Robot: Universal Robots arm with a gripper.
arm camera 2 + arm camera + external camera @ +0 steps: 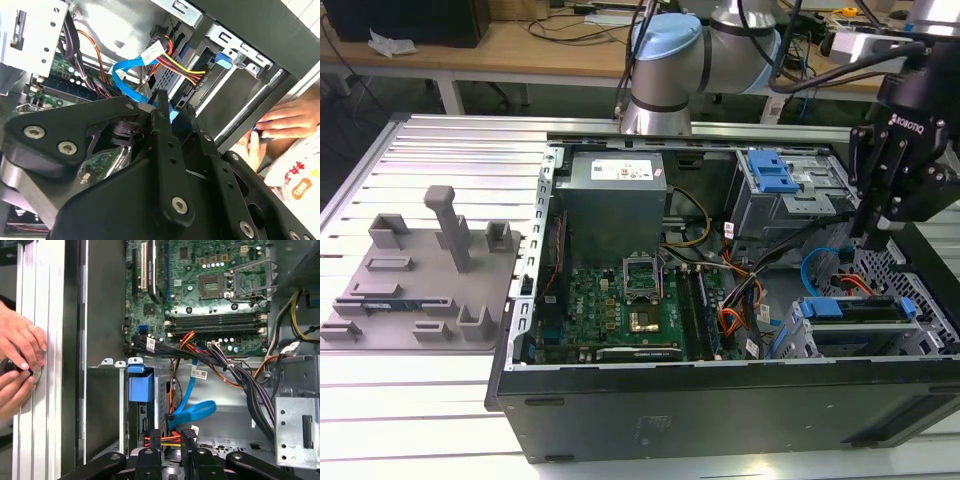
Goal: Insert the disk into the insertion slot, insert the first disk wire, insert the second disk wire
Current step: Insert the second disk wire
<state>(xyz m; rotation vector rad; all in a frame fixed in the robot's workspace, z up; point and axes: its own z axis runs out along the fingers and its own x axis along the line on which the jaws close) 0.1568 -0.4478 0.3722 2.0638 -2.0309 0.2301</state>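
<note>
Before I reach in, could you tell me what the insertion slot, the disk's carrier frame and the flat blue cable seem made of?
The insertion slot looks like bare sheet metal: silvery, with punched holes. The disk's carrier frame seems moulded plastic: uniform bright blue, smooth. The flat blue cable is probably flexible plastic sheathing: it curves in a loop.

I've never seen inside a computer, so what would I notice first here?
Probably the big black computer case, open in the middle of the exterior view, with its green circuit board showing. The black gripper hangs over the case at that view's right, near a bright blue cable. A person's hand rests just outside the case in the first wrist view.
</note>
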